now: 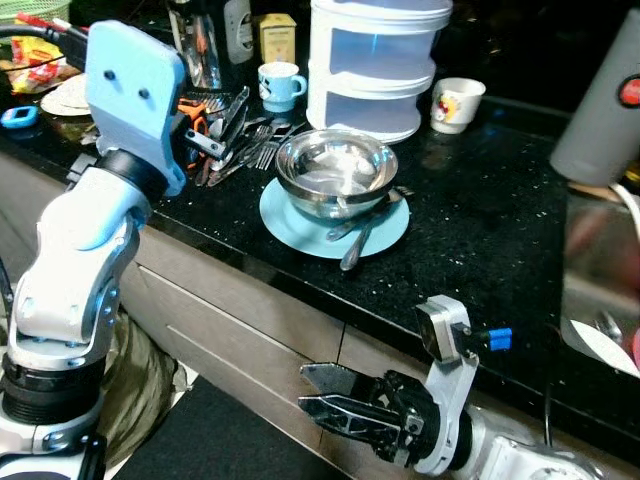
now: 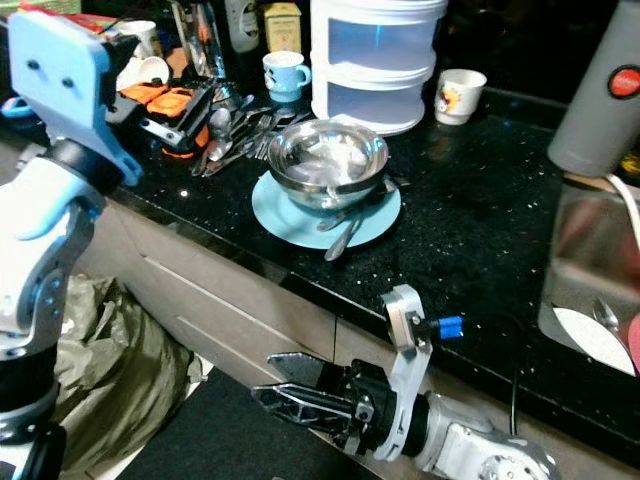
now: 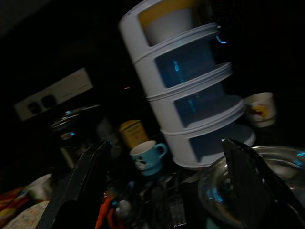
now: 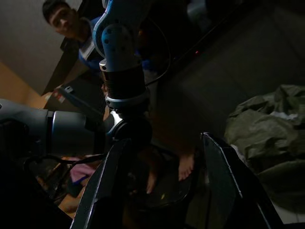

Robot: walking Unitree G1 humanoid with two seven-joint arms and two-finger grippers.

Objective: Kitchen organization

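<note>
A steel bowl (image 1: 335, 170) sits on a light blue plate (image 1: 295, 225) on the black counter (image 1: 480, 230), with a spoon (image 1: 360, 245) lying across the plate's front. Left of it lies a pile of loose cutlery (image 1: 250, 140). My left gripper (image 1: 215, 130) hovers over that pile, open and holding nothing. The left wrist view looks between its fingers (image 3: 81, 186) at a blue-and-white mug (image 3: 147, 157) and a tall white stacked container (image 3: 190, 90). My right gripper (image 1: 305, 388) hangs low in front of the drawers, open and empty.
A white cartoon cup (image 1: 457, 103) and a yellow tin (image 1: 277, 38) stand at the back. A grey cylinder (image 1: 605, 100) rises above the sink (image 1: 600, 290) on the right. A green bag (image 2: 120, 360) lies on the floor. A person (image 4: 64, 21) stands behind me.
</note>
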